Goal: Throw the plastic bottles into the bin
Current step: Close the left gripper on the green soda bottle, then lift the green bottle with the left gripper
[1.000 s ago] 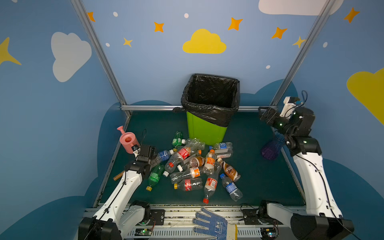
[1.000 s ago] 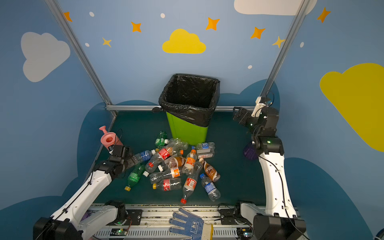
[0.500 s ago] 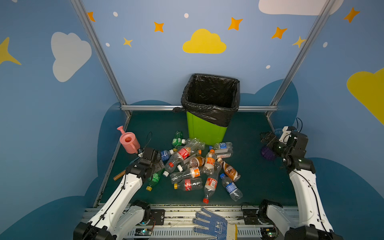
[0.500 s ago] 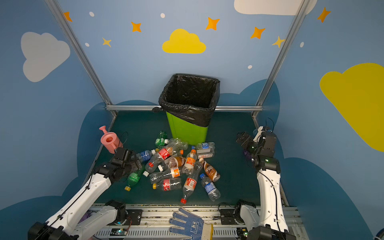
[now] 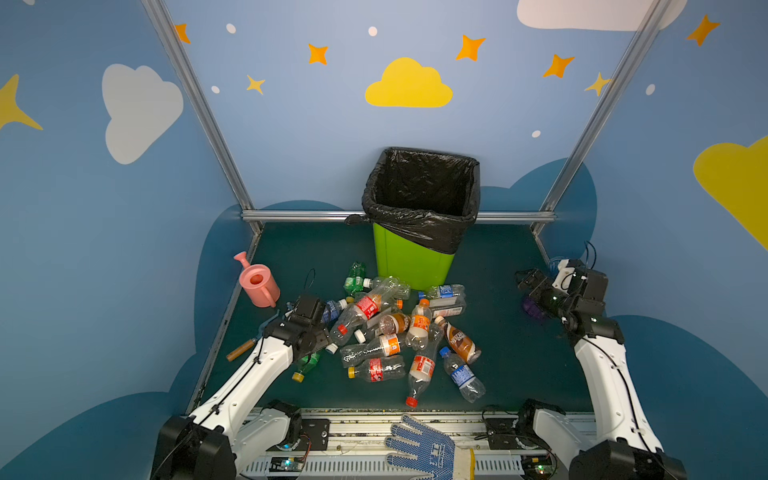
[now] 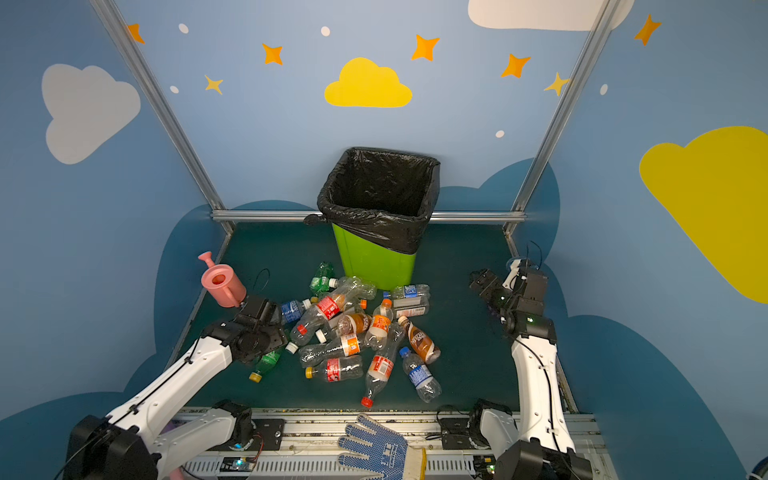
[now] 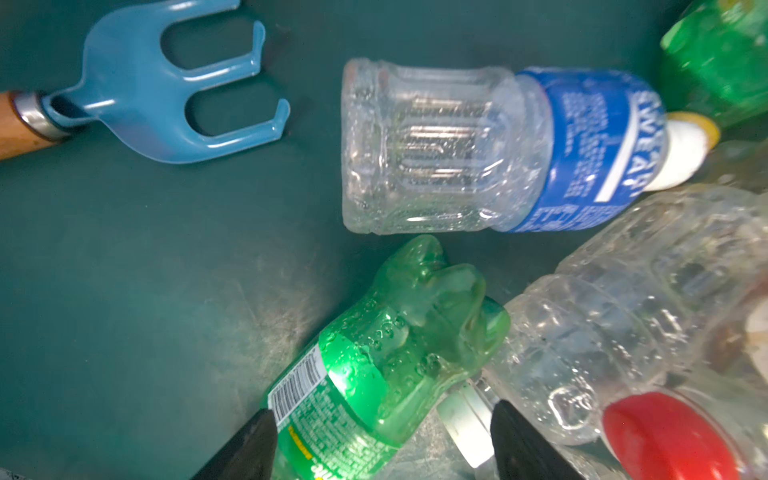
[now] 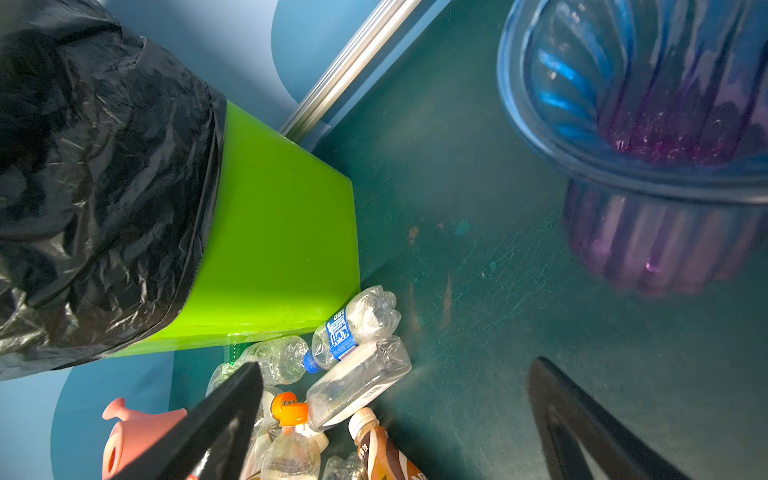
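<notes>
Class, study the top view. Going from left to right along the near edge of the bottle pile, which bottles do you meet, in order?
Green bottle with yellow cap → red-labelled bottle with yellow cap → long bottle with red cap → blue-capped bottle with blue label.

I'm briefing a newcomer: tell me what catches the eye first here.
The lime-green, black-lined bin stands at the back centre. Before it lies a heap of bottles, a pink watering can to their left. The left gripper straddles a green bottle at the heap's left edge.
</notes>
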Controlling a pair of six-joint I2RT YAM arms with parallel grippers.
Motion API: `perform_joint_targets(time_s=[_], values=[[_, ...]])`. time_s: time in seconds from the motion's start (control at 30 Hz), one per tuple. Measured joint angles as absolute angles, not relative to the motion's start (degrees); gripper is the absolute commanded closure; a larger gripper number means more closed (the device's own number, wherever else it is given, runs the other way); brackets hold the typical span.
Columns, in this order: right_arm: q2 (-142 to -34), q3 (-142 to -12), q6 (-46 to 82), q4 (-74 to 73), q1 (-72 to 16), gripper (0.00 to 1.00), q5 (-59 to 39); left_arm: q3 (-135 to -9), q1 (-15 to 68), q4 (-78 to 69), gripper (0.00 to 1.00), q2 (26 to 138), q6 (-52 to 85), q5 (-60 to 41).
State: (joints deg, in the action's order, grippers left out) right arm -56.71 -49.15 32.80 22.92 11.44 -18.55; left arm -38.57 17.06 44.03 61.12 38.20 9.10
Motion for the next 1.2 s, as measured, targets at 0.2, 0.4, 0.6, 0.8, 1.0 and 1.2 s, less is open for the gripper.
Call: perform_joint_targets(time_s=[0.2, 0.4, 0.6, 0.8, 1.0, 1.2], values=[[-57.01, -49.15, 33.17, 22.72, 11.46, 0.02, -19.2, -38.09, 17.06, 43.79, 0.19, 63.46, 38.3, 9.02], [-57.01, -49.15, 33.21, 22.52, 11.64, 0.02, -19.25, -38.0, 17.04, 43.55, 0.21, 66.11, 38.41, 8.32], [-57.01, -49.15, 33.19, 22.52, 11.86, 0.02, -19.27, -38.02, 17.04, 43.53, 0.18, 69.01, 38.17, 7.77], [-57.01, -49.12, 33.06, 22.52, 12.05, 0.02, -19.38, -38.02, 17.04, 43.38, 0.17, 70.96, 38.15, 7.25], [-57.04, -48.64, 32.99, 22.52, 12.29, 0.02, -19.55, -38.87, 17.02, 43.44, 0.15, 72.58, 37.69, 7.31], [-57.06, -48.29, 32.95, 22.52, 12.34, 0.02, -19.64, -40.53, 16.99, 43.24, 0.15, 74.37, 36.69, 7.62]])
